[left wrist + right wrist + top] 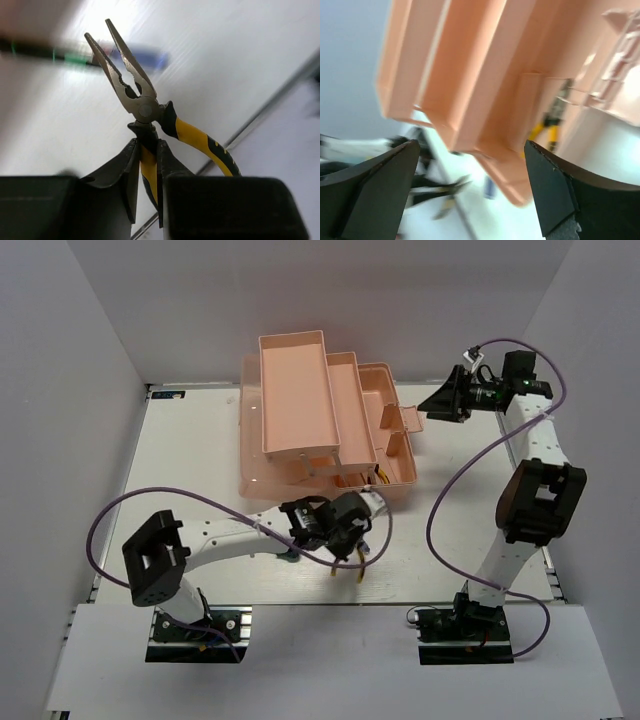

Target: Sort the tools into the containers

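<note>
My left gripper (147, 145) is shut on one yellow-and-black handle of a pair of needle-nose pliers (137, 97), whose jaws are parted and held off the table. In the top view this gripper (347, 533) hangs just in front of the salmon-pink toolbox (300, 400), whose cantilever trays are spread open. A second pair of yellow-handled pliers (546, 127) lies inside the toolbox base. A blurred purple-handled screwdriver (150, 58) lies on the table beyond the held pliers. My right gripper (471, 145) is open and empty, hovering at the toolbox's right side (447, 400). The green handle of a stubby screwdriver is partly visible just below the left arm in the top view.
White walls close in the table on three sides. The table's front edge runs as a metal strip (270, 107) close to the held pliers. The left arm's purple cable (150, 502) loops over the left of the table, and the right arm's cable (450, 490) loops beside the toolbox.
</note>
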Controlling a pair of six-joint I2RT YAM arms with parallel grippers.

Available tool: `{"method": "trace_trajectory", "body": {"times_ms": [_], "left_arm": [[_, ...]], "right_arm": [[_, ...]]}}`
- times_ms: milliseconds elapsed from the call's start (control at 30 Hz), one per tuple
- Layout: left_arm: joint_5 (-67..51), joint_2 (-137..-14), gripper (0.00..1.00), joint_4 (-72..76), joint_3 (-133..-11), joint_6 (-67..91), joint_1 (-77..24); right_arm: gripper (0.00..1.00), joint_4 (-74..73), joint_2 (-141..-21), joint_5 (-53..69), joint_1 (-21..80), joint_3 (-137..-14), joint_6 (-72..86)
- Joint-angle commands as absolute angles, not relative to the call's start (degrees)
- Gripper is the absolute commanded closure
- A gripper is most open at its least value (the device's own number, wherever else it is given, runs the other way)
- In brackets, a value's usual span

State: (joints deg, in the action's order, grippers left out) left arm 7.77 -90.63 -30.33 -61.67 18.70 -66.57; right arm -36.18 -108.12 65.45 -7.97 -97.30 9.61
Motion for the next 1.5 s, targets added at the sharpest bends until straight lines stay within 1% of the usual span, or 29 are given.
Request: {"method": "trace_trajectory", "body": {"times_ms": [0,33,67,100,133,167,300,467,500,600,800,833,867,900,933,967,1000,1033,1067,1100,1133,1233,1267,1300,1333,1367,1400,1433,1467], "left_arm": [[2.5,-86.6,1.00,-31.2,-74.1,13.1,-67.4],[2.5,-87.4,1.00,-31.2,-76.3,13.1,-67.4],[3.1,-88.1,1.00,-31.2,-79.6,12.5,-66.4],[3.1,-89.2,1.00,-29.7,-80.8,12.5,-65.7],[5.7,-89.7,1.00,-28.3,-81.5,12.5,-65.7],[7.1,-90.5,1.00,-25.0,-82.9,11.9,-65.0],[10.4,-98.9,1.00,-22.0,-91.0,12.4,-62.4],[13.1,-109.3,1.00,-16.4,-101.1,13.8,-57.3],[13.6,-113.3,1.00,-16.4,-103.5,13.8,-55.7],[14.1,-121.6,1.00,-19.8,-117.6,13.8,-53.3],[12.9,-130.5,1.00,-21.8,-130.1,14.3,-49.4],[12.9,-131.4,1.00,-22.8,-131.2,14.3,-48.6],[12.9,-132.1,1.00,-23.5,-132.1,14.3,-47.9],[12.4,-132.6,0.94,-24.0,-132.6,14.3,-47.9],[11.6,-132.6,0.87,-24.0,-132.6,14.3,-47.3],[11.0,-132.6,0.77,-24.0,-132.0,14.3,-47.3],[9.6,-131.6,0.53,-23.5,-130.5,14.3,-47.3],[8.5,-131.1,0.45,-22.8,-129.7,13.6,-47.3],[7.7,-131.0,0.40,-22.1,-129.7,13.6,-47.3],[6.3,-130.5,0.37,-22.1,-129.7,13.6,-47.3],[5.5,-130.5,0.35,-21.5,-129.7,13.6,-47.3],[3.7,-130.0,0.33,-21.5,-131.7,13.6,-47.3],[3.7,-128.7,0.33,-21.5,-131.7,13.6,-47.9],[3.7,-127.7,0.33,-21.0,-131.7,13.1,-47.9],[4.3,-126.4,0.40,-21.0,-131.7,13.1,-48.6],[5.1,-124.8,0.45,-21.0,-129.6,12.5,-48.6],[5.1,-120.3,0.52,-21.0,-127.5,12.5,-49.3],[6.5,-117.1,0.77,-20.0,-124.7,12.5,-49.3],[7.5,-113.6,0.88,-19.3,-117.4,12.5,-49.3]], "right_arm": [[0.09,-58.6,-106.7,58.5,-9.0,-100.8,-16.5],[0.33,-59.0,-105.9,55.1,-9.6,-100.1,-17.5],[0.63,-58.5,-105.0,54.0,-10.5,-99.2,-19.1],[1.00,-57.9,-103.5,53.0,-11.2,-95.7,-19.0],[1.00,-53.7,-101.6,47.2,-11.7,-94.1,-17.6],[1.00,-52.5,-100.8,46.4,-12.0,-92.4,-17.4],[1.00,-50.5,-96.2,45.4,-13.8,-82.8,-20.8],[1.00,-49.1,-92.2,45.9,-15.3,-78.0,-21.0],[1.00,-49.1,-92.0,46.1,-15.5,-77.5,-21.0],[1.00,-49.0,-90.5,46.3,-16.3,-75.4,-21.5],[1.00,-49.4,-88.8,48.9,-18.3,-73.0,-22.7],[0.93,-49.7,-88.7,49.1,-18.3,-72.7,-23.9],[0.82,-49.8,-88.4,49.5,-18.4,-72.5,-24.2],[0.59,-50.4,-88.4,50.7,-18.2,-72.6,-24.6],[0.47,-51.1,-88.6,51.1,-18.2,-72.6,-26.3],[0.37,-51.9,-88.7,51.8,-18.0,-73.2,-27.3],[0.30,-54.3,-89.0,53.4,-17.8,-73.5,-28.4],[0.21,-55.4,-89.0,56.3,-17.8,-73.6,-33.6],[0.19,-56.5,-89.1,58.8,-17.3,-73.8,-35.3],[0.19,-59.6,-89.1,59.8,-17.1,-74.0,-38.8],[0.18,-61.0,-89.3,62.9,-16.4,-74.5,-43.5],[0.28,-69.3,-90.4,64.7,-14.7,-76.3,-53.7],[0.42,-71.0,-91.1,65.5,-13.1,-76.7,-55.8],[0.52,-72.1,-91.7,65.7,-12.6,-77.3,-59.3],[0.62,-76.5,-92.5,65.8,-11.4,-78.8,-63.0],[0.81,-77.5,-92.9,65.7,-9.8,-79.1,-64.6],[0.88,-78.0,-93.0,64.8,-8.8,-79.4,-65.3],[0.92,-76.7,-92.6,64.4,-6.8,-78.9,-65.3],[0.92,-75.9,-92.4,63.5,-4.6,-77.9,-65.1]]}}
